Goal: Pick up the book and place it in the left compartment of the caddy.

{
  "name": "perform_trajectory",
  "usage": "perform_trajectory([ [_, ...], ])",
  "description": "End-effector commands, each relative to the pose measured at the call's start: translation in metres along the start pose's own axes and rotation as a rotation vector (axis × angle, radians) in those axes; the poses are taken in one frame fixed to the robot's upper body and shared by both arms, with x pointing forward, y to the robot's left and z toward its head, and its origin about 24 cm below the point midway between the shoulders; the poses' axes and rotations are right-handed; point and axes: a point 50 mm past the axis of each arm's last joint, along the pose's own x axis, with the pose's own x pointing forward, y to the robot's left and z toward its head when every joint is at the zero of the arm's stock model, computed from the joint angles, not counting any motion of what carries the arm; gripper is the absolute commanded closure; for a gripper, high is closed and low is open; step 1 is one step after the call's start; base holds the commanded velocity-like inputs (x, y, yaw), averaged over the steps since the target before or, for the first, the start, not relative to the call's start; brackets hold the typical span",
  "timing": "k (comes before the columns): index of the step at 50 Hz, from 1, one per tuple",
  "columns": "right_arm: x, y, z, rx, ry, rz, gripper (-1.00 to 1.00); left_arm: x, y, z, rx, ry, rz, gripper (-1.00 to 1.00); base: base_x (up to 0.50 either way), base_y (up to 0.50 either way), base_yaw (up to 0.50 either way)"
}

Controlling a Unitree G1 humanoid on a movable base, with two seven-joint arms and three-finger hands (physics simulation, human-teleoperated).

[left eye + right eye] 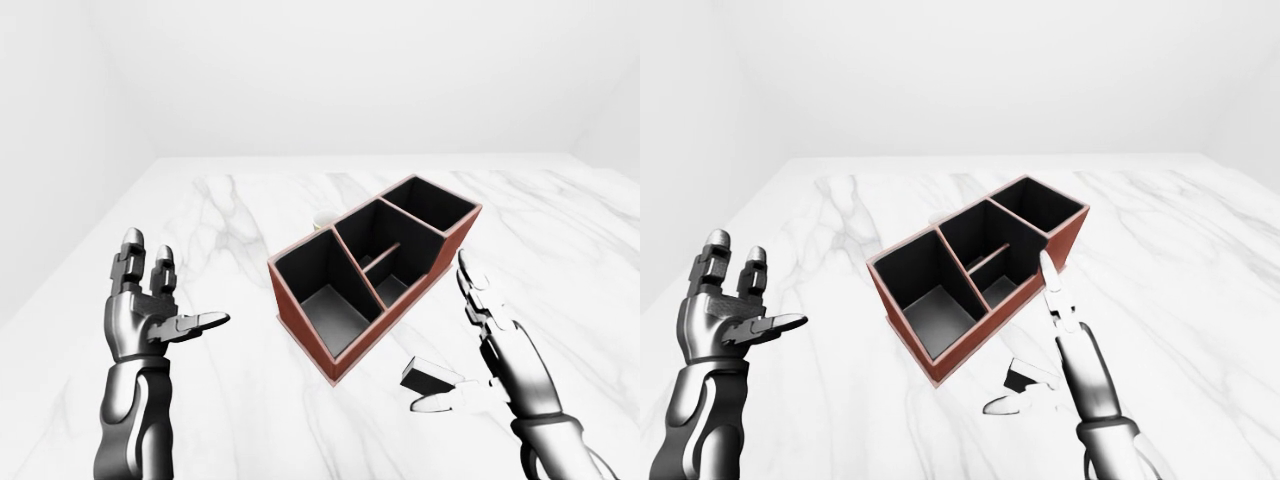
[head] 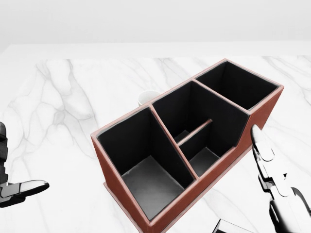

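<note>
Caddy (image 1: 375,275) first: you have one of them, brick-red outside and black inside, lying at a slant on the white marble tabletop (image 1: 230,215). Count its compartments in the head view and you get four: one large at the lower left, two small ones split by a low divider in the middle, and one at the upper right. All four look bare inside.

Your one book (image 1: 432,375) lies flat on the tabletop, a small dark slab just beside the caddy's lower right side, apart from it. Your right hand (image 1: 480,350) is right at it, fingers spread and released, the thumb (image 1: 435,403) still in the air above the book's near edge.

Your left hand (image 1: 150,310) is raised well to the left of the caddy, palm open, fingers upright, grasping nothing.

One small pale rounded object (image 2: 147,97) peeks over the caddy's far wall; you cannot tell what it is.
</note>
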Motion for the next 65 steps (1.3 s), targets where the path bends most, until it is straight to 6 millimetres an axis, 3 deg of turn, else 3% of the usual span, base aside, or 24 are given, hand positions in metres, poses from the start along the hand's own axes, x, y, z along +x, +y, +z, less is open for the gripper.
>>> perform_trajectory([
  [1, 0.003, 0.004, -0.006, -0.095, 0.050, 0.033, -1.00, 0.000, 0.001, 0.001, 0.000, -0.004, 0.001, -1.00, 0.00, 0.00, 0.00],
  [18, 0.010, -0.002, -0.006, -0.209, 0.067, 0.056, -1.00, 0.000, 0.000, 0.000, 0.002, 0.001, 0.001, -1.00, 0.00, 0.00, 0.00],
  [56, 0.010, -0.010, -0.053, -0.202, 0.271, 0.110, -1.00, 0.001, -0.001, -0.005, 0.007, 0.019, -0.004, -1.00, 0.00, 0.00, 0.00],
  [65, 0.010, -0.018, -0.052, -0.249, 0.285, 0.093, -1.00, 0.001, -0.002, -0.006, 0.010, 0.025, -0.006, -1.00, 0.00, 0.00, 0.00],
])
